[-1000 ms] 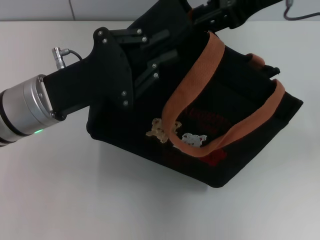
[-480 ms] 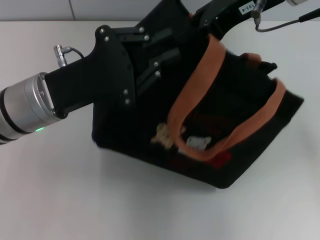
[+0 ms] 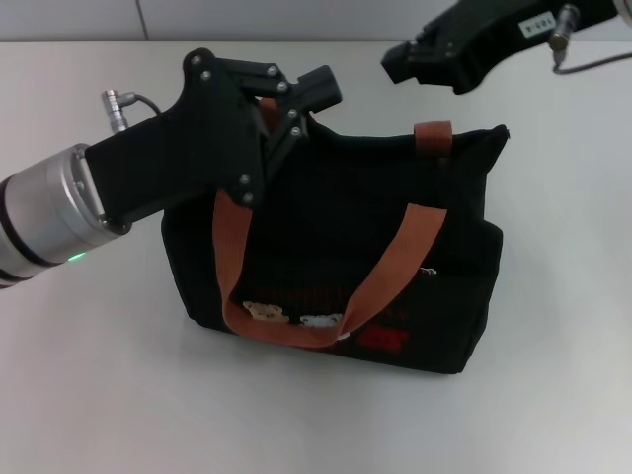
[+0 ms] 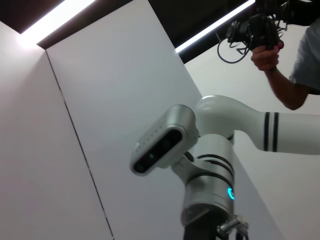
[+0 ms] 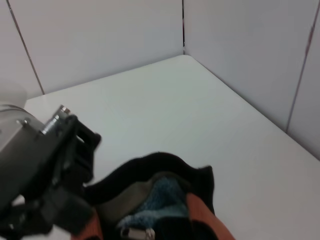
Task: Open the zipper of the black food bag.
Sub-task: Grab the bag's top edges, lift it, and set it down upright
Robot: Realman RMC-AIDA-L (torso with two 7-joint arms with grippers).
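**Right wrist view: bag mouth parted over blue lining**

The black food bag [image 5: 165,167] sits low in the view on a white table [image 5: 165,105], its top edge gaping. Inside the opening lies a blue-grey fuzzy surface [image 5: 160,197]. A small silver-grey metal pull tab of the zipper [image 5: 136,233] shows at the opening's near edge. 2 orange-brown strap [image 5: 207,222] sections cross the bag, one either side of it. The left gripper [image 5: 70,170], dark and bulky, is against the bag's rim. Pale panelled walls [image 5: 100,40] rise behind the table.
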